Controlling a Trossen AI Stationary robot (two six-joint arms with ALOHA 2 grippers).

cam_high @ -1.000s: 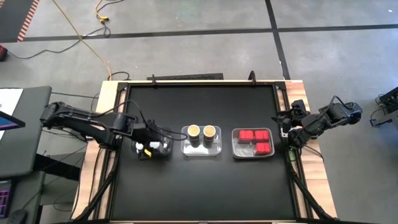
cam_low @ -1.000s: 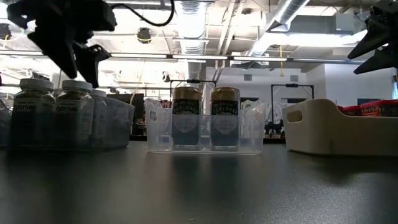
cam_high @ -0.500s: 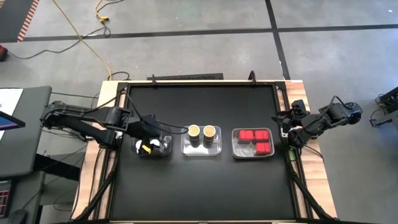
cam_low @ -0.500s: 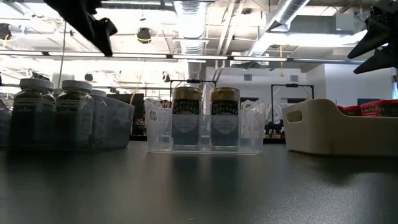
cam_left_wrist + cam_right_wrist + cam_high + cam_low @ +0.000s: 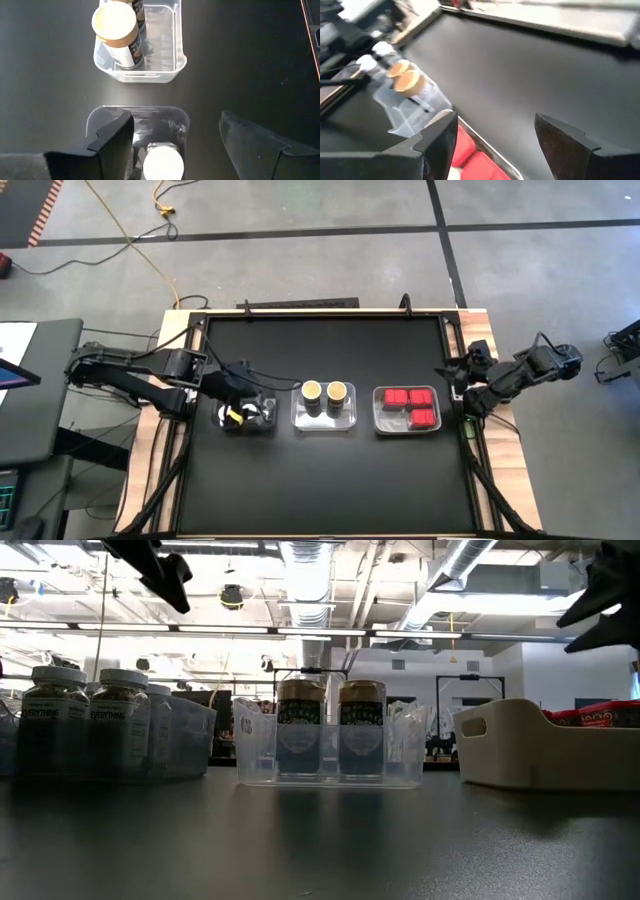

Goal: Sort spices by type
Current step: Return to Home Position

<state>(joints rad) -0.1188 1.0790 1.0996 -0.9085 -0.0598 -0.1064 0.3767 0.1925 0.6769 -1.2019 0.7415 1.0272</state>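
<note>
High view lays out three containers in a row across the black table (image 5: 320,480), each with one kind of spice, so the sorting looks complete to me. The white-capped jars (image 5: 55,720) stand upright in the smoky clear tray (image 5: 195,735) at the left end. Two tan-topped jars (image 5: 324,392) stand side by side in the middle clear tray (image 5: 300,420), and the red packets (image 5: 410,405) sit rim-high with some room to spare in the pale bin (image 5: 378,420) at the right. Grouping like with like, with the containers apart from one another, is presumably the whole purpose of this layout. The left gripper (image 5: 177,140) hangs above its tray with fingers spread wide and nothing between them, one white cap directly beneath; I judge it is raised so that it cannot knock the jars. The right gripper (image 5: 495,140), likewise spread and empty, waits by the table's right edge, well clear of the bin. From table height, the white-capped jars show dark contents behind lettered labels, while the tan-topped pair carry dark label bands under their golden lids.
</note>
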